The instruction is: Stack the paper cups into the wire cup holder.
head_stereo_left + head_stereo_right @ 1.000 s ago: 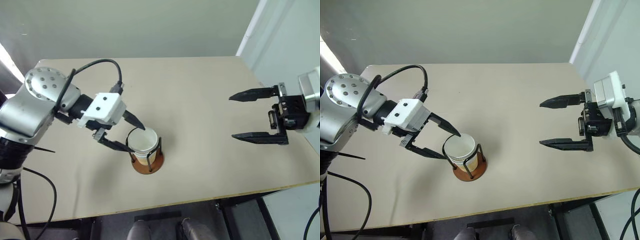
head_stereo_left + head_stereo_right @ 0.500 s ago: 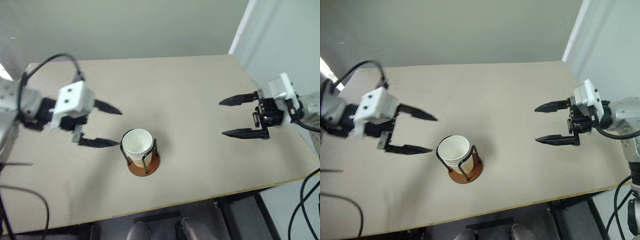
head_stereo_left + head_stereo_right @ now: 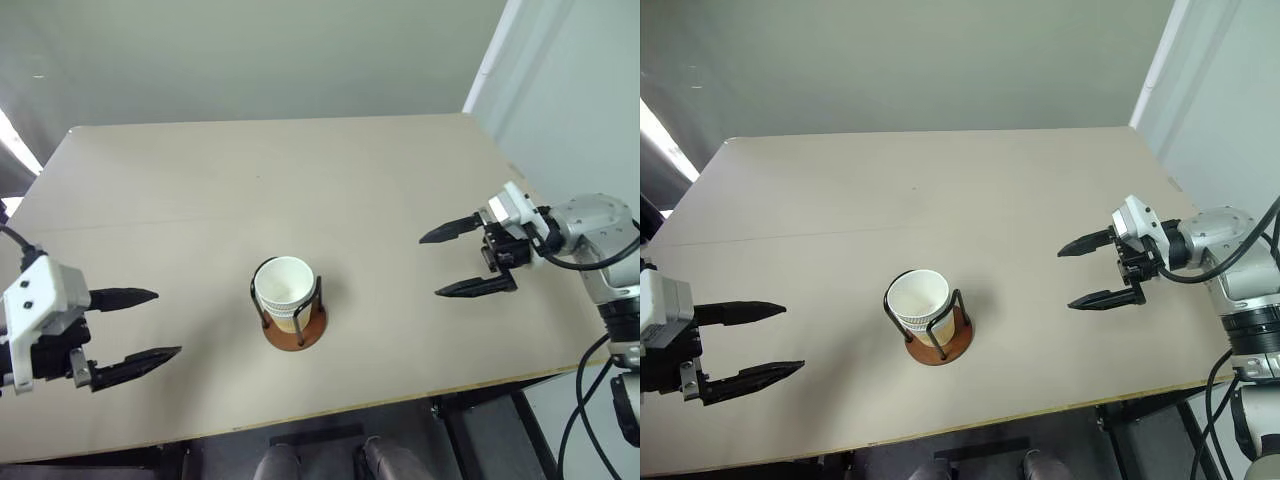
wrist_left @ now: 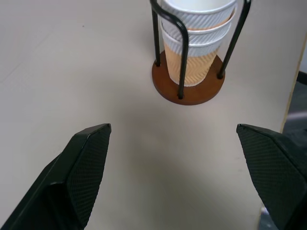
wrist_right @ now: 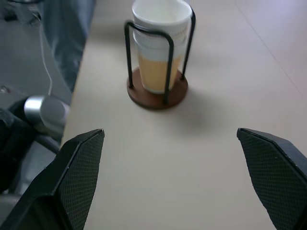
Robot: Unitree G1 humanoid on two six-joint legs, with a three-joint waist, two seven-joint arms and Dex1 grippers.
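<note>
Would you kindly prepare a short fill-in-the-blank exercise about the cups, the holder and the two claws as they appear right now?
1. The paper cups sit nested inside the wire cup holder, whose round base is reddish-____.
2. The left claw has its fingers ____ and holds nothing.
3. The right claw hovers over the ____, apart from the holder.
4. The cup rims are coloured ____.

Missing words: brown; open; table; white

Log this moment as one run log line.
cups: nested in holder | left pincer: open, empty | right pincer: open, empty | table: nothing loose
</note>
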